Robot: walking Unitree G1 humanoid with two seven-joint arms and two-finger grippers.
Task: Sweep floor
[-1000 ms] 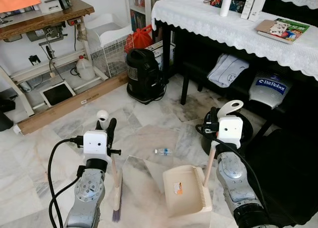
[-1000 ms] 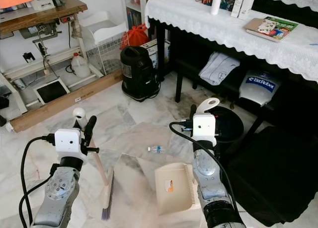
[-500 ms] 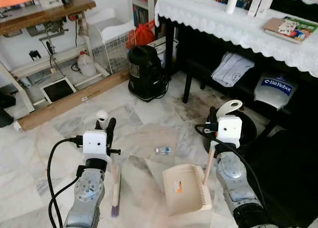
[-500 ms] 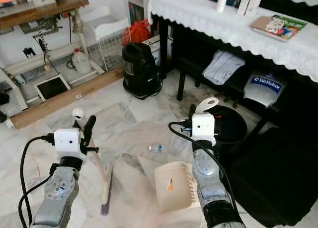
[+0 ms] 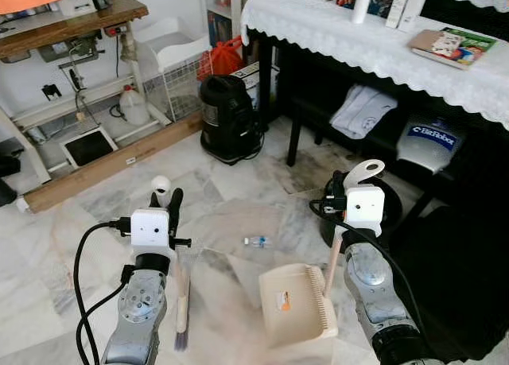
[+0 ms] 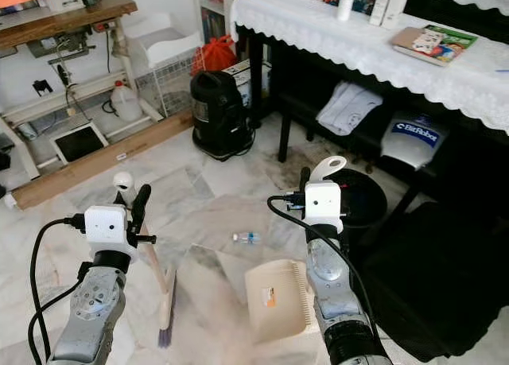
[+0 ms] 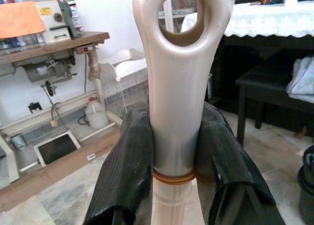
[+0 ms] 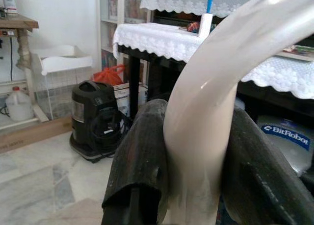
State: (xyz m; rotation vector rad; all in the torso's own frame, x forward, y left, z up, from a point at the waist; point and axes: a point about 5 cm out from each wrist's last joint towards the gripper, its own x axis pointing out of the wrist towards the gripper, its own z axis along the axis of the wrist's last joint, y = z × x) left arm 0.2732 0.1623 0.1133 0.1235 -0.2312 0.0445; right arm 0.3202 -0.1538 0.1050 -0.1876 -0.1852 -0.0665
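My left gripper [image 7: 174,151] is clamped tight on the cream broom handle [image 7: 179,87], both fingers [image 7: 128,161] pressed against it; the broom [image 5: 182,305] slants down to bristles on the marble floor [image 5: 71,230] near left. My right gripper [image 8: 196,156] is closed around the dustpan handle [image 8: 206,87], the dustpan [image 5: 294,303] resting flat just left of that arm. A small bottle [image 5: 256,241] lies beyond, between both arms.

Marble floor [image 5: 238,182], lace-draped table [image 5: 358,43], wooden workbench [image 5: 71,19].
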